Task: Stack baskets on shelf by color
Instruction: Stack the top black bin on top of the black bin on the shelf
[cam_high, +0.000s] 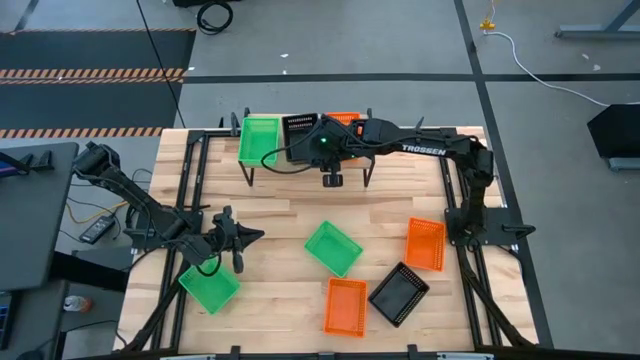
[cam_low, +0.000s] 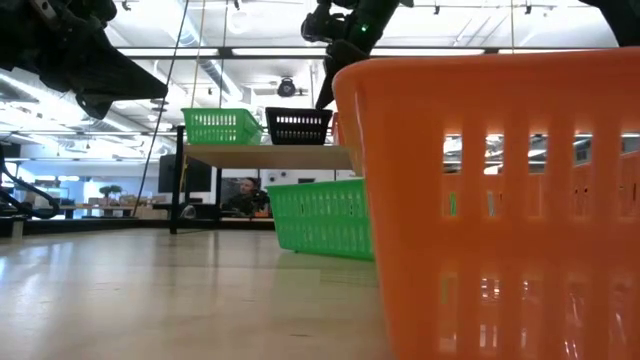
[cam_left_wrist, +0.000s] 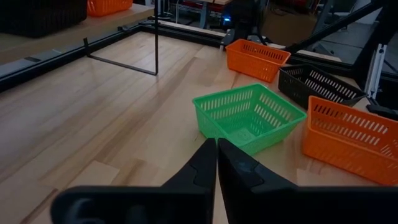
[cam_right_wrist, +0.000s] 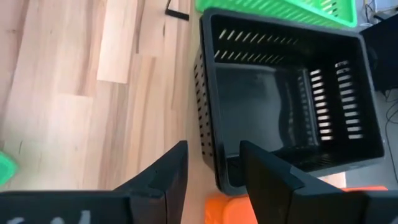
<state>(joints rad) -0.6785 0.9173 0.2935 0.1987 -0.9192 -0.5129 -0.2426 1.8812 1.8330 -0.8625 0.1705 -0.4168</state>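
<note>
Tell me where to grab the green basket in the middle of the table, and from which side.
Pinch one of the long rim walls of the green basket, coming straight down from above. It sits upright and open-topped, turned askew on the table, with clear wood around all but its near corner, so a thin mesh wall fits between two fingers. The left hand is nearest, though its fingers are shut.

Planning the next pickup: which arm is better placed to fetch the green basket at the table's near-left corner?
The left. Its hand, fingers shut, hovers right beside that green basket, while the right hand is open at the shelf over the black basket.
</note>
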